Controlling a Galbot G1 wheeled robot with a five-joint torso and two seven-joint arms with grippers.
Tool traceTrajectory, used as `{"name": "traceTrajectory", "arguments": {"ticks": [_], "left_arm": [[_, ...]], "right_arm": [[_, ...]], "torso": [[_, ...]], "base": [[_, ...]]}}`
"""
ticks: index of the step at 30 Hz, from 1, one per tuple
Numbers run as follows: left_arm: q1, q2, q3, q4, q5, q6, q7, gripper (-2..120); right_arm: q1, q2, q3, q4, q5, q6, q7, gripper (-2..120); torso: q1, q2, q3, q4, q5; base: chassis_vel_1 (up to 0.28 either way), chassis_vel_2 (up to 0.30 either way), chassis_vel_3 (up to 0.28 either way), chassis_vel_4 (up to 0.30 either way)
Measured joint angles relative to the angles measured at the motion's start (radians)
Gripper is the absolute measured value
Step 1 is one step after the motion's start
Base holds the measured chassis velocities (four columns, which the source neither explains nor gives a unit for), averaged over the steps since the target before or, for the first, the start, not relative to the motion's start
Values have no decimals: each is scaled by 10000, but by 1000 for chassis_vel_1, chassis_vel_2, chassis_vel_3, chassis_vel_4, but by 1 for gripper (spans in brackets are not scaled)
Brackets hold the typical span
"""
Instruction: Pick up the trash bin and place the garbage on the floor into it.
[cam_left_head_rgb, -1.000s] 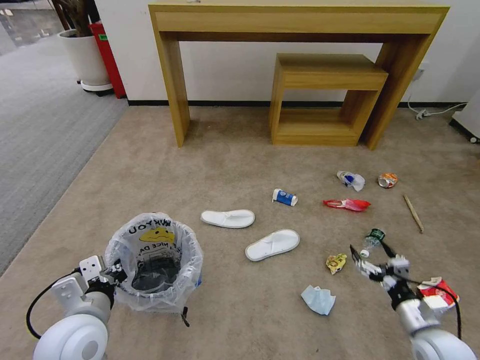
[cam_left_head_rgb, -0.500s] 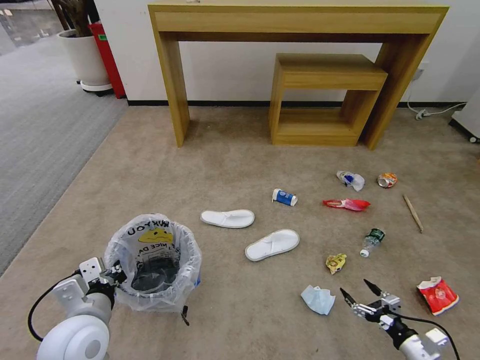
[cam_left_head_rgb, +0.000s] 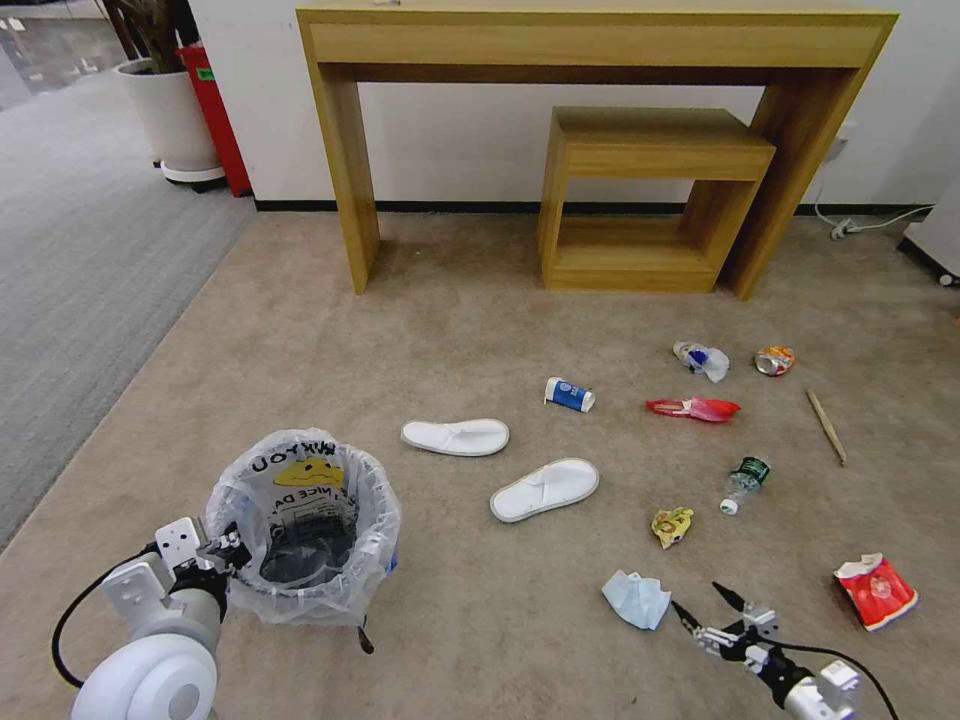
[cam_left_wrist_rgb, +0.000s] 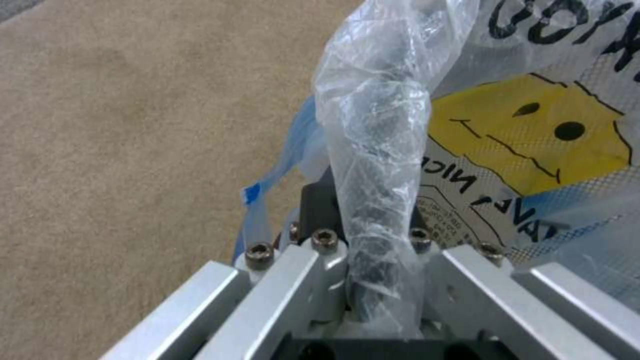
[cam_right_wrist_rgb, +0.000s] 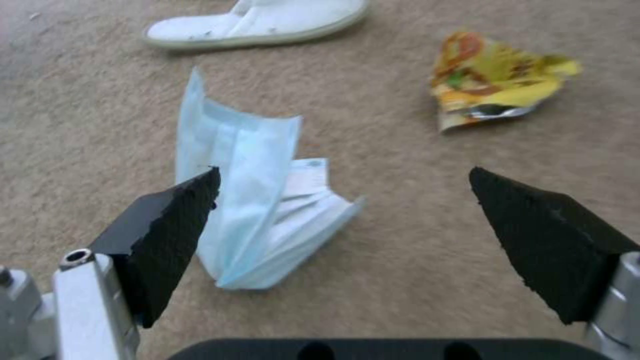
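Left gripper (cam_left_head_rgb: 228, 552) clamped on the bagged rim of the trash bin (cam_left_head_rgb: 300, 525), which stands on the beige floor (cam_left_head_rgb: 480, 330) at lower left; right gripper (cam_left_head_rgb: 708, 612) spread wide, empty, just beside the blue face mask (cam_left_head_rgb: 636, 599).

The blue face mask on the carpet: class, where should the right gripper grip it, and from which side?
Probably from above, closing on the raised folded ridge of the face mask. It lies crumpled on the floor with pleats standing up, so the open right gripper can pinch them.
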Motion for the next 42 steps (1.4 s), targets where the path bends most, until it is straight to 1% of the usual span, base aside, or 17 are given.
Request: {"name": "traceTrajectory", "arguments": {"ticks": [10, 11, 13, 16, 17, 19, 21, 25, 26, 28, 30, 33, 34, 37, 39, 41, 42], "left_arm": [[36, -49, -54, 9, 14, -23, -16, 1], [36, -67, -54, 32, 21, -25, -20, 1], [35, -75, -53, 44, 23, -26, -21, 1], [23, -102, -48, 84, 35, -62, -26, 1], [23, -102, -48, 84, 35, -62, -26, 1], [20, -108, -49, 86, 37, -79, -27, 1], [21, -108, -49, 96, 37, -87, -27, 1], [16, -147, -29, 139, 68, -114, -32, 1], [16, -147, -29, 139, 68, -114, -32, 1], [5, -175, 7, 158, 94, -121, -33, 1], [2, -182, 12, 168, 105, -124, -32, 1], [1, -191, 13, 191, 122, -129, -33, 1], [1, -191, 13, 191, 122, -129, -33, 1], [13, -209, 12, 208, 124, -133, -33, 1], [16, -223, 14, 236, 132, -136, -33, 1], [18, -233, 21, 271, 163, -140, -33, 1], [18, -233, 21, 271, 163, -140, -33, 1]], "right_arm": [[1093, 538, -936, -1131, -621, 238, -366, 95], [1262, 631, -1051, -1315, -719, 278, -367, 91], [1352, 685, -1109, -1418, -758, 305, -369, 90], [1666, 914, -1286, -1903, -1053, 442, -411, 80], [1666, 914, -1286, -1903, -1053, 442, -411, 80], [1826, 1083, -1353, -2198, -1246, 563, -429, 68], [1850, 1124, -1361, -2233, -1273, 589, -430, 64], [1871, 1169, -1374, -2270, -1297, 673, -461, 45], [1871, 1169, -1374, -2270, -1297, 673, -461, 45], [1864, 1149, -1365, -2240, -1292, 731, -595, 34], [1845, 1121, -1356, -2181, -1280, 764, -660, 32], [1708, 939, -1333, -1839, -1069, 841, -940, 17], [1708, 939, -1333, -1839, -1069, 841, -940, 17], [1538, 743, -1326, -1428, -736, 910, -1253, 3], [1399, 610, -1298, -1055, -522, 940, -1462, 0], [1144, 383, -1254, -377, -107, 952, -1695, 0], [1144, 383, -1254, -377, -107, 952, -1695, 0]], "torso": [[0, 0, 0, 0, -1], [0, 0, 0, 0, -1], [0, 0, 0, 1, -2], [0, 0, 0, 1, -2], [0, 0, 0, 1, -2], [0, 0, 0, 0, -1], [0, 0, 0, -1, -1], [0, -1, 0, 0, -1], [0, -1, 0, 0, -1], [0, 0, 1, -1, 0], [0, 0, 0, -1, 0], [0, 0, 0, 0, 0], [0, 0, 0, 0, 0], [0, 0, 0, -1, 0], [0, 0, 0, 0, 0], [0, 0, 0, 0, 1], [0, 0, 0, 0, 1]], "base": [[0, 0, 0, 0], [0, 0, 0, 0], [0, 0, 0, 0], [0, 0, 0, 0], [0, 0, 0, 0], [0, 0, 0, 0], [0, 0, 0, 0], [0, 0, 0, 0], [0, 0, 0, 0], [0, 0, 0, 0], [0, 0, 0, 0], [0, 0, 0, 0], [0, 0, 0, 0], [0, 0, 0, 0], [0, 0, 0, 0], [0, 0, 0, 0], [0, 0, 0, 0]]}}
